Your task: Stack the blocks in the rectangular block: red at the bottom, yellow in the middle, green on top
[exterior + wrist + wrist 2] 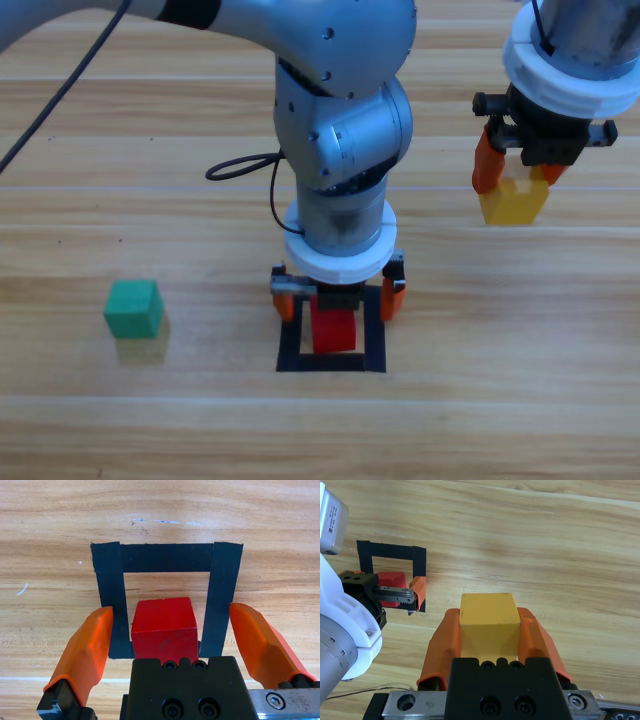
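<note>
The red cube (334, 330) (163, 627) rests on the wood inside the black tape rectangle (372, 335) (167, 557) (390, 550), toward its near side. My left gripper (340, 295) (167, 630) hangs over it, open, with an orange jaw on each side and not touching the cube. At the upper right, my right gripper (517, 180) (487, 617) is shut on the yellow cube (514, 200) (487, 617), held off the table. The teal-green cube (134, 308) sits alone at the left.
A black cable (245, 168) loops in the air off the left arm. Bare wood lies between the green cube and the rectangle, and along the front edge.
</note>
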Available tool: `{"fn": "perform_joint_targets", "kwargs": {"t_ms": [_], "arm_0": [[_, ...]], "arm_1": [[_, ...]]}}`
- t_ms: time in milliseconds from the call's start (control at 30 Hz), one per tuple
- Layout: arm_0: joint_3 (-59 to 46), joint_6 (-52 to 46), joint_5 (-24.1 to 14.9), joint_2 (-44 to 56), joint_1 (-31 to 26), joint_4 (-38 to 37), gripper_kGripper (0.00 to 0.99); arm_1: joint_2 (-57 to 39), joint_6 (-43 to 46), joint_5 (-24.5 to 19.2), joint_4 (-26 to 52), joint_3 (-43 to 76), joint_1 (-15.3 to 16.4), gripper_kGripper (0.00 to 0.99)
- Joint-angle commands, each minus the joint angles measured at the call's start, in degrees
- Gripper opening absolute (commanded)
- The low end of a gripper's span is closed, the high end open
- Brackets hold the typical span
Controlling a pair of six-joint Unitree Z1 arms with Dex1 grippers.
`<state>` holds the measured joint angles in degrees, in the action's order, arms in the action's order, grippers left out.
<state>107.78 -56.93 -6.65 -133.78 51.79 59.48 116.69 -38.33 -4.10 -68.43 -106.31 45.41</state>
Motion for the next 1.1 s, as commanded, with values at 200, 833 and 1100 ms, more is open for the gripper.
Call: {"fn": "perform_joint_targets", "kwargs": {"t_ms": [200,833,1100], "arm_0": [[25.29,4.90,-4.87,5.02,-2.04,20.85,0.990],[-11.63,32.41,-0.56,31.56,-34.91,21.03,0.990],[-14.35,36.01,6.03,35.61,-36.76,19.45,0.979]], "arm_1": [[0.03,0.19,-0.29,-0.12,0.22,0.99,0.005],[7.15,-3.77,3.14,-0.39,-6.46,9.43,0.006],[15.85,-4.47,2.78,-2.93,-14.98,12.51,0.008]]}}
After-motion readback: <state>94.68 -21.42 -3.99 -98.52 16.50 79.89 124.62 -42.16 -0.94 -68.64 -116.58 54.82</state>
